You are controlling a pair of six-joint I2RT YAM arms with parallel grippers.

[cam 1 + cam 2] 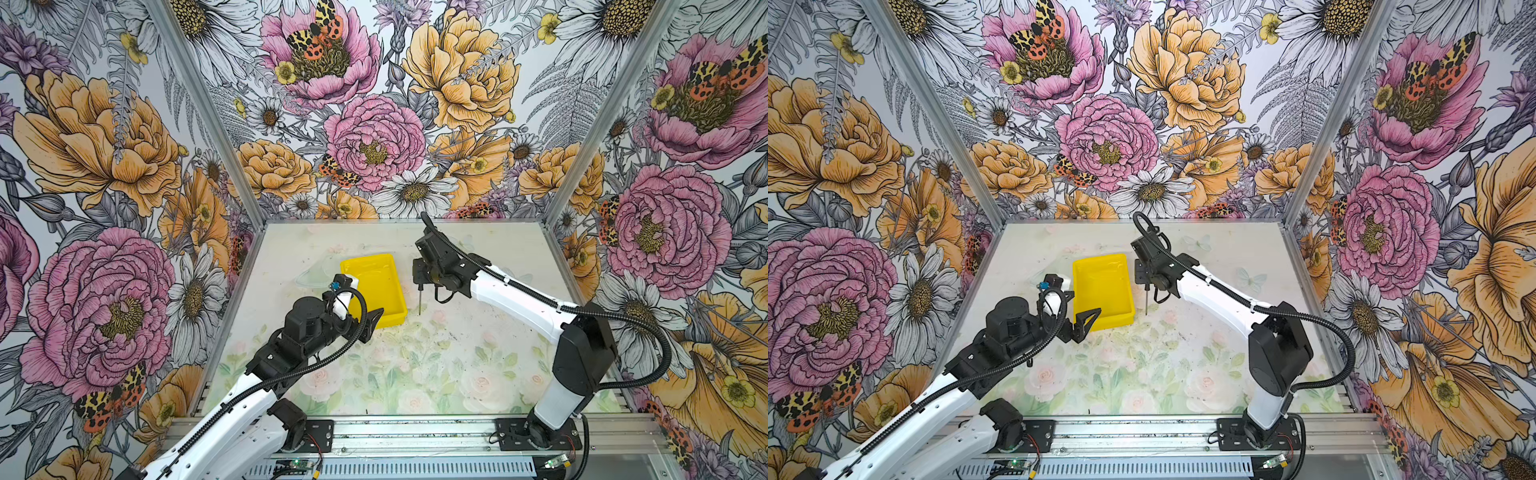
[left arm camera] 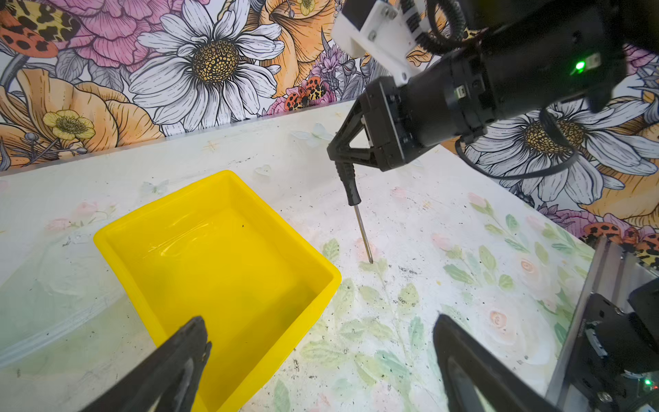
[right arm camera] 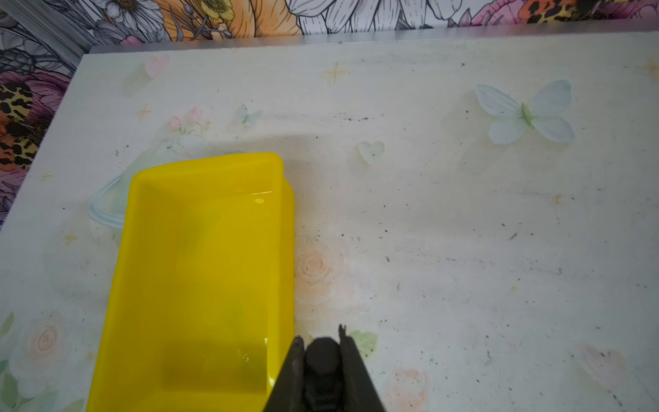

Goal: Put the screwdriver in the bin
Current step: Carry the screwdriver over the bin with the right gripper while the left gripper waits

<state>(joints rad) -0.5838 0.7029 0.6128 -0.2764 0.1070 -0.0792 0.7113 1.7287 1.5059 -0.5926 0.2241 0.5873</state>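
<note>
We see a pale tabletop printed with faded roses and speckled with dark grit, boxed in by walls of bold floral wallpaper with moths. The screwdriver, with a ribbed black handle and thin grey shaft, hangs tip-down just beside the glossy yellow bin, outside it. The right gripper is clamped on its handle. The left gripper holds its fingers apart at the bin's corner.

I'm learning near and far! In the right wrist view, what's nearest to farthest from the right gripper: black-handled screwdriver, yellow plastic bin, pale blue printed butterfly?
1. Black-handled screwdriver: clamped in the right gripper.
2. Yellow plastic bin: beside it.
3. Pale blue printed butterfly: far across.
</note>
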